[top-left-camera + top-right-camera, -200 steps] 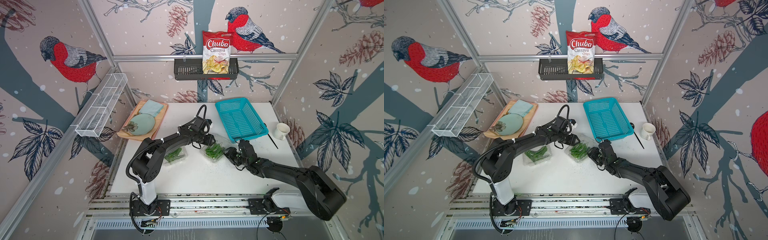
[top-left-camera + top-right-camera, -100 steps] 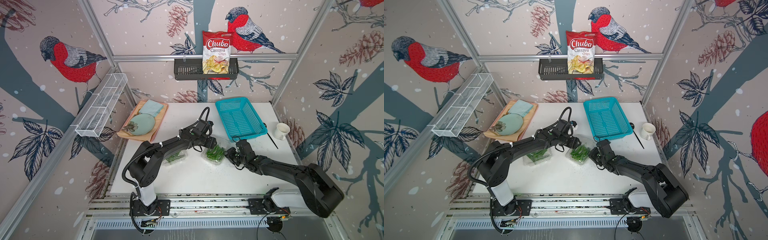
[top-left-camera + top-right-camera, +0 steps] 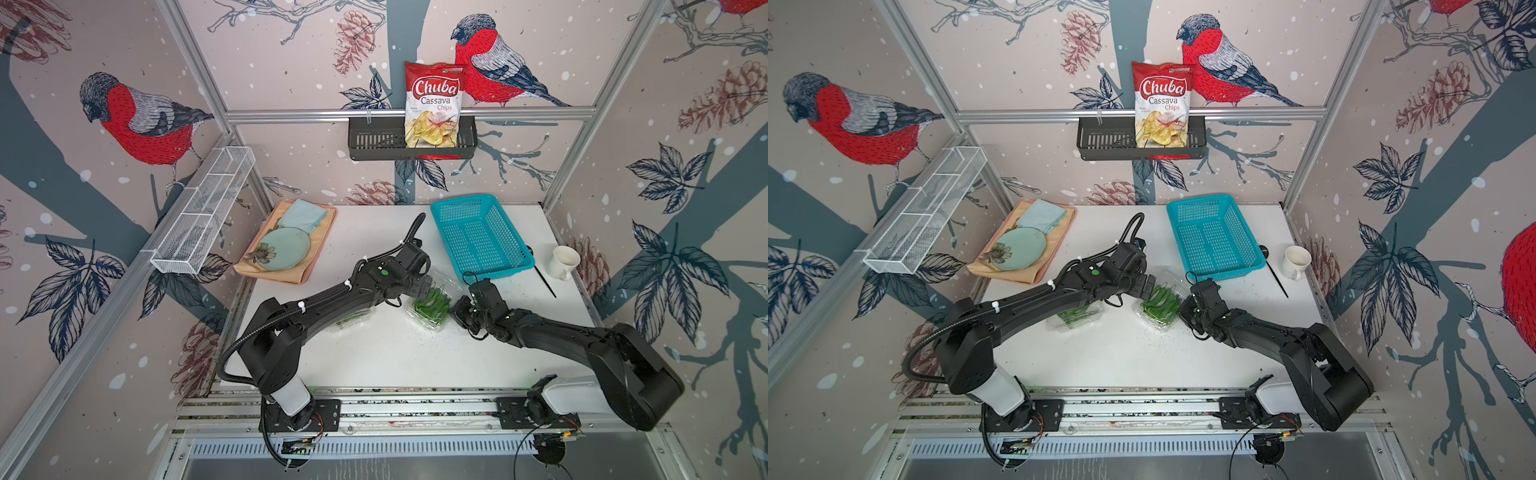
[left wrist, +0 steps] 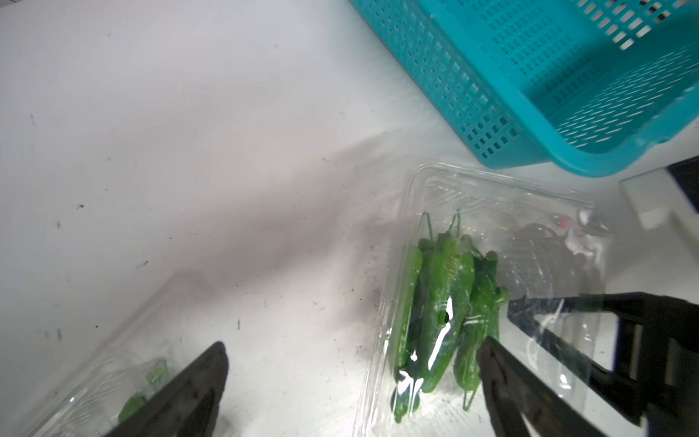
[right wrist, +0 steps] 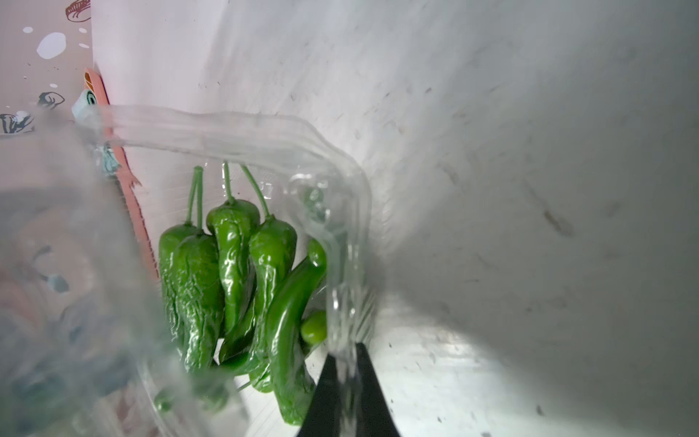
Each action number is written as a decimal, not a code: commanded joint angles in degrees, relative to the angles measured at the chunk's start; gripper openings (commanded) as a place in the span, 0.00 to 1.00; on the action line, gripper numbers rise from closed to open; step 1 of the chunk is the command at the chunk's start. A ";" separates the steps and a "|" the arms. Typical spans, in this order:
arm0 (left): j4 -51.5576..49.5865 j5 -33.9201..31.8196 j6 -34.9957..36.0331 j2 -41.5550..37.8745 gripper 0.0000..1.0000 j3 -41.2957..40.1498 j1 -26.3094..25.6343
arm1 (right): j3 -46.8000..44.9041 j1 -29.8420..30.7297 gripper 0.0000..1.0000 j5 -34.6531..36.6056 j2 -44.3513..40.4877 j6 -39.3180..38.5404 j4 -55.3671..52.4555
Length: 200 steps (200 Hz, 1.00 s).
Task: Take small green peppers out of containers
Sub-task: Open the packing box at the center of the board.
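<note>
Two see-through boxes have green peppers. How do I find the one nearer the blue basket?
Look for the turquoise basket on the white table. By its front corner sits a clear plastic box of green peppers. Unlike the other clear box, half hidden under the left arm, this one has the right gripper pinching its rim.

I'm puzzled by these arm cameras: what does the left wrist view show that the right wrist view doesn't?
Left wrist only: the turquoise perforated plastic basket, the open left gripper, a second clear plastic clamshell container. Right wrist only: the peach placemat's edge, the right gripper shut on a clear plastic clamshell box's rim. Both: that box's glossy green peppers.
</note>
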 commanded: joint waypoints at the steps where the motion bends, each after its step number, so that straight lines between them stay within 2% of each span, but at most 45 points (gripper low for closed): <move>1: -3.79 -2.33 -3.82 -2.98 0.99 0.14 -2.20 | 0.72 0.22 0.09 -0.35 -0.53 0.41 -1.47; 38: 1.14 3.71 -1.07 -7.53 0.94 -4.23 -5.68 | 1.42 0.24 0.04 -1.26 -0.80 0.41 -2.62; 62: 0.58 7.15 0.25 -7.85 0.91 -5.85 -6.77 | 2.58 0.11 0.03 -3.11 0.49 0.33 -4.14; 101: 1.12 9.88 2.77 -9.06 0.90 -7.40 -8.98 | 4.45 0.24 0.00 -5.01 2.21 0.40 -6.73; 132: -0.40 8.11 2.94 -8.46 0.91 -8.72 -10.77 | 5.99 0.22 0.00 -6.05 3.23 0.41 -8.70; 149: 0.88 7.57 3.57 -8.81 0.91 -10.30 -12.01 | 6.92 0.20 0.00 -6.57 3.79 0.41 -9.42; 164: 2.45 6.00 4.36 -8.52 0.96 -11.86 -13.25 | 7.55 0.32 0.00 -6.72 3.84 0.59 -9.68; 200: 5.61 3.34 2.82 -6.55 0.96 -13.11 -13.72 | 8.63 0.37 0.00 -6.97 3.89 0.83 -10.38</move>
